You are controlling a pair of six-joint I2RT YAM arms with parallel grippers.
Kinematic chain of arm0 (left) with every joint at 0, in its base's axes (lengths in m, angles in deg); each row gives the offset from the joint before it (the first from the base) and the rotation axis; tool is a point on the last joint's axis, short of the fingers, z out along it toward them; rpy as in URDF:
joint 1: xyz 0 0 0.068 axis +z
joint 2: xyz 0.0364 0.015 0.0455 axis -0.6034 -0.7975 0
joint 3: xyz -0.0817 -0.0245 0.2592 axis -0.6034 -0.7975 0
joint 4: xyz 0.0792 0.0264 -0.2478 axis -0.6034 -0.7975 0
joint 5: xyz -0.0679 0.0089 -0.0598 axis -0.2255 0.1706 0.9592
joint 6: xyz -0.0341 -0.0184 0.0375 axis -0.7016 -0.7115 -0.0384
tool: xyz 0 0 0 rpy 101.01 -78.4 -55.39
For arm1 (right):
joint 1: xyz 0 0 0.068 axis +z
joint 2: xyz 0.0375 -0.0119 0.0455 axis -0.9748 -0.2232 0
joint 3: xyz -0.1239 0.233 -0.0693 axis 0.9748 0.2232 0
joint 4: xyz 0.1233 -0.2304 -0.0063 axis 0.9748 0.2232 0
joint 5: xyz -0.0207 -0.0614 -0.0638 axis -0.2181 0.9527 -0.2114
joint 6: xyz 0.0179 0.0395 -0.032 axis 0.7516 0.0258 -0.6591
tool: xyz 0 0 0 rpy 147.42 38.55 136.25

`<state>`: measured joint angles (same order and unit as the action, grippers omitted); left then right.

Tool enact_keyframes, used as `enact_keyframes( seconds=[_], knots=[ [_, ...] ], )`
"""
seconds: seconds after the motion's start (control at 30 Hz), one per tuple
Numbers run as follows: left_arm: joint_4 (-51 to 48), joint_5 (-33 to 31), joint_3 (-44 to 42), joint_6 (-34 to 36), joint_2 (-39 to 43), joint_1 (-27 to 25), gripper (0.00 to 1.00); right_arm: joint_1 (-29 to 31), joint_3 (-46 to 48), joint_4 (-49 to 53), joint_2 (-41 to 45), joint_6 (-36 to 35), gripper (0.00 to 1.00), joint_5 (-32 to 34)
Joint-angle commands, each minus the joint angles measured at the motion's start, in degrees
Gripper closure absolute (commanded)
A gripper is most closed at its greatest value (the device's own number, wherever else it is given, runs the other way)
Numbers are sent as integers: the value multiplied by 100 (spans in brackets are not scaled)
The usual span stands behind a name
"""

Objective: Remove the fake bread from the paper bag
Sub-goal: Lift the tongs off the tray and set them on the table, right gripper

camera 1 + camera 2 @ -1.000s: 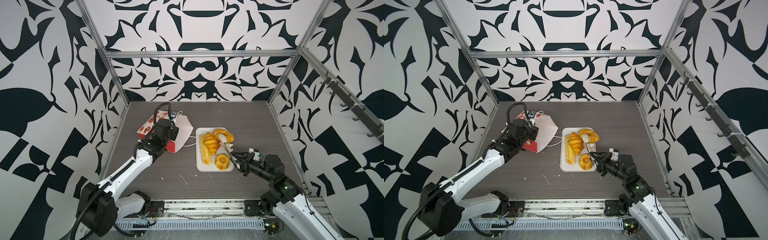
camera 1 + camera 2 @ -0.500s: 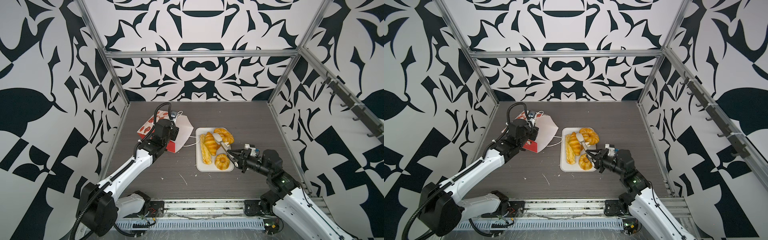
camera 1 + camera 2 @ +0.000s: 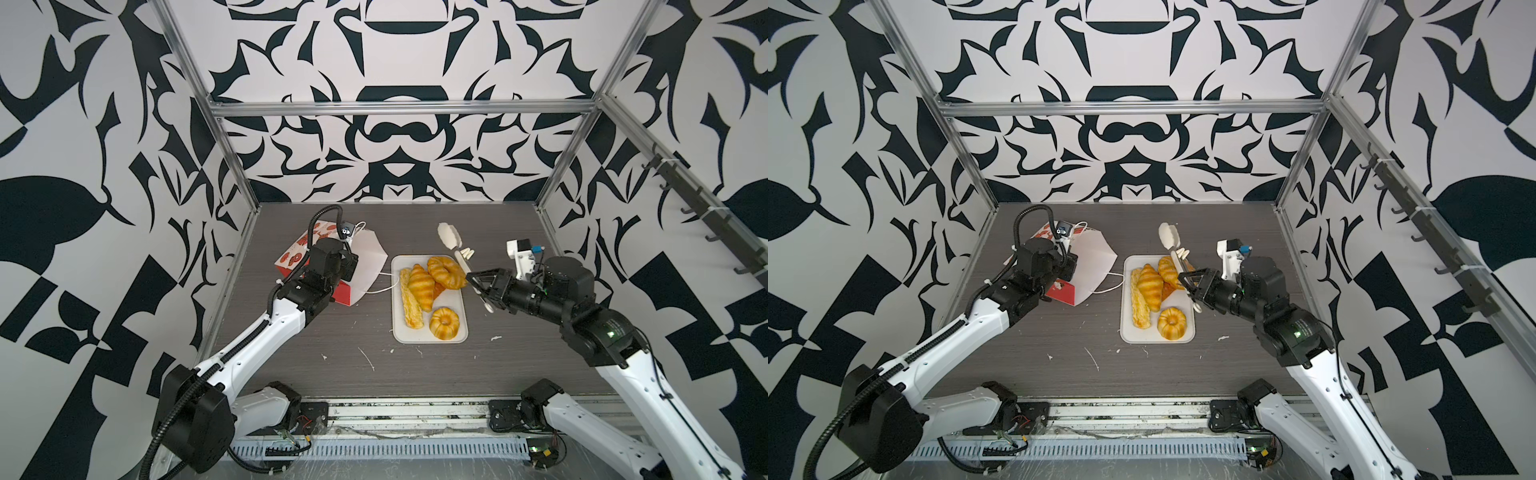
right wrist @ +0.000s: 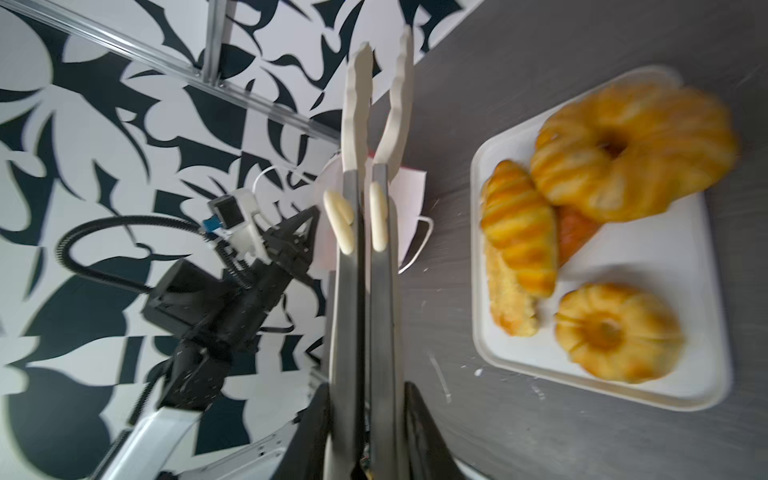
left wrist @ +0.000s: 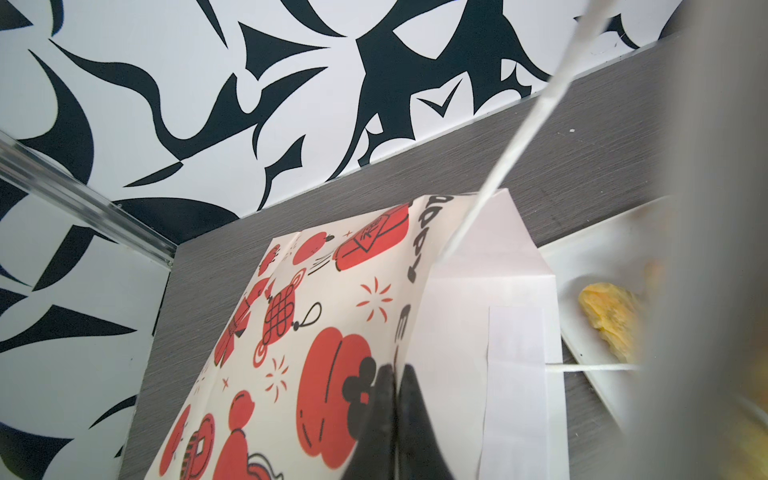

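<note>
The paper bag (image 3: 368, 259) lies on its side at the table's left, its white inside facing the tray. My left gripper (image 5: 397, 374) is shut on the edge of the paper bag (image 5: 332, 316) at its mouth. The fake bread lies on the white tray (image 3: 454, 298): a long stick (image 3: 409, 307), two croissants (image 3: 420, 284) (image 3: 446, 272), a ring bun (image 3: 444, 323) and a triangular piece (image 4: 575, 232) half hidden under them. My right gripper (image 4: 365, 386) is shut on metal tongs (image 4: 353, 257), right of the tray. The white tips of the tongs (image 3: 448, 236) hold nothing.
A white cord handle (image 3: 380, 286) trails from the bag to the tray's left rim. Small white scraps (image 3: 368, 359) dot the dark table in front of the tray. Patterned walls and metal frame posts (image 3: 232, 145) close in three sides.
My right gripper has risen, and the tongs now point toward the back wall. Its jaws have squeezed the tongs tighter. The left arm and bag are still.
</note>
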<state>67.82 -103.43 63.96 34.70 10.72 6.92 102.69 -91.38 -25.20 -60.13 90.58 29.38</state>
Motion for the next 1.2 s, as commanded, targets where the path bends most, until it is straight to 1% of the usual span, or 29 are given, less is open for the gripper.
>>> enact_keyframes(
  seconds=[0.0,0.07,0.1,0.27,0.3,0.33,0.43,0.5,0.53,0.57,0.6,0.77,0.97,1.0,1.07,1.17],
  knots=[
    [129,-74,-100,-70,158,-21,100,-27,-226,1303,-114,-1545,82,1311],
    [120,-94,-103,-61,166,-21,100,-27,-128,1527,-171,-1711,82,1906],
    [122,-101,-104,-55,169,-21,100,-27,-67,1595,-211,-1742,82,2089],
    [163,-127,-98,-52,138,-21,100,-42,350,1661,-445,-1748,81,2832],
    [173,-119,-104,-52,128,-21,100,-60,440,1639,-480,-1747,81,2871],
    [180,-109,-101,-50,132,-21,100,-99,523,1609,-523,-1756,81,3135],
    [182,-102,-108,-76,133,-22,100,-299,797,1496,-627,-1861,80,3358],
    [191,-105,-108,-70,155,-21,100,-581,1011,1367,-730,-1894,80,3197],
    [183,-120,-108,-62,166,-21,100,-772,1137,1266,-800,-1910,80,2998],
    [175,-135,-100,-38,173,-21,100,-960,1264,1149,-871,-1923,80,2663],
    [166,-142,-87,-27,182,-26,100,-1094,1386,1049,-924,-1948,79,2555],
    [129,-178,-94,-8,252,-26,100,-1538,1661,785,-1495,-2229,77,2547],
    [129,-197,-81,0,241,-21,100,-1966,1833,253,-2267,-2449,74,2234],
    [129,-197,-82,0,242,-21,100,-2039,1877,161,-2397,-2446,73,2128],
    [129,-197,-91,2,238,-21,100,-2321,2038,-115,-2688,-2407,72,1631],
    [130,-206,-94,0,260,-21,100,-2476,2187,-315,-3017,-2406,70,1552]
  ],
)
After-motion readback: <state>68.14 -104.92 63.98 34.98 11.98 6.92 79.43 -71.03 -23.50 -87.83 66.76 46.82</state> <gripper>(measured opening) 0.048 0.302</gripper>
